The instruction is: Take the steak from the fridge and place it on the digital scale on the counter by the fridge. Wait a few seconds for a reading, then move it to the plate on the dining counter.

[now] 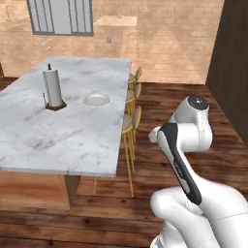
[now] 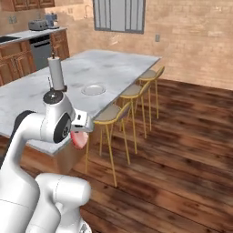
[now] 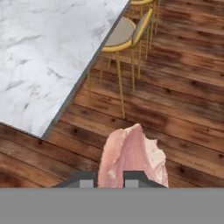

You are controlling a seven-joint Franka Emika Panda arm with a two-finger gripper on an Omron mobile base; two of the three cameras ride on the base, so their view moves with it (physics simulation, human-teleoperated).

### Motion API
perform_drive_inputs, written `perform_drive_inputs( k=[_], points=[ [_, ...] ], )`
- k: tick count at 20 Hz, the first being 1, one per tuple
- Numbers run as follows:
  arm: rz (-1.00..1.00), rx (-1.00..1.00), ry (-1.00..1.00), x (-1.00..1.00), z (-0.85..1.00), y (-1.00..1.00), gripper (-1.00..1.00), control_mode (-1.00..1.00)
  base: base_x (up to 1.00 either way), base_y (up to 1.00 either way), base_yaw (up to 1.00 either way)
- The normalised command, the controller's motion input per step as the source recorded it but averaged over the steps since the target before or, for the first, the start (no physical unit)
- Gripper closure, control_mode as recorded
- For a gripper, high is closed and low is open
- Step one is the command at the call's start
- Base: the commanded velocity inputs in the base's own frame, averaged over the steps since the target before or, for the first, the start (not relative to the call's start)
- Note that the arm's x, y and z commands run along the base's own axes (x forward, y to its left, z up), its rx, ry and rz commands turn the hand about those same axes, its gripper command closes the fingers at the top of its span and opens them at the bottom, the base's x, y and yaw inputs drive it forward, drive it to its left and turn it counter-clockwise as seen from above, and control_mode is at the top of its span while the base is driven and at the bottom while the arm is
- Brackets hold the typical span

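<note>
From the left base camera, I see one white plate (image 1: pixel 96 100) on the broad marble surface (image 1: pixel 63 131), beside a single paper-towel roll (image 1: pixel 53 87); three stools (image 1: pixel 132 121) line the right edge.

From the right base camera, my end effector (image 2: pixel 78 134) hangs off the surface's edge, the steak (image 2: pixel 78 139) dangling pink beneath it, well short of the plate.

From the hand camera, I see the jaws pinched narrowly on one steak, over the wooden floor (image 3: pixel 175 109). My judgement: the limp slab could slip and drop onto the floor, or snag a stool during the swing.
</note>
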Motion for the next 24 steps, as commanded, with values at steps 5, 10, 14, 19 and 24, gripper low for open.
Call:
perform_drive_inputs(
  k=[5,10,14,19,24],
  points=[
    [0.00,0.00,0.00,0.00,0.00,0.00,1.00,1.00,0.41,-0.99,0.49],
    [0.00,0.00,0.00,0.00,0.00,0.00,1.00,1.00,0.49,-0.81,0.57],
    [0.00,0.00,0.00,0.00,0.00,0.00,1.00,1.00,0.49,-0.73,0.62],
    [0.00,0.00,0.00,0.00,0.00,0.00,1.00,1.00,0.47,-0.70,0.64],
    [0.00,0.00,0.00,0.00,0.00,0.00,1.00,1.00,0.37,-0.77,0.63]
  ],
)
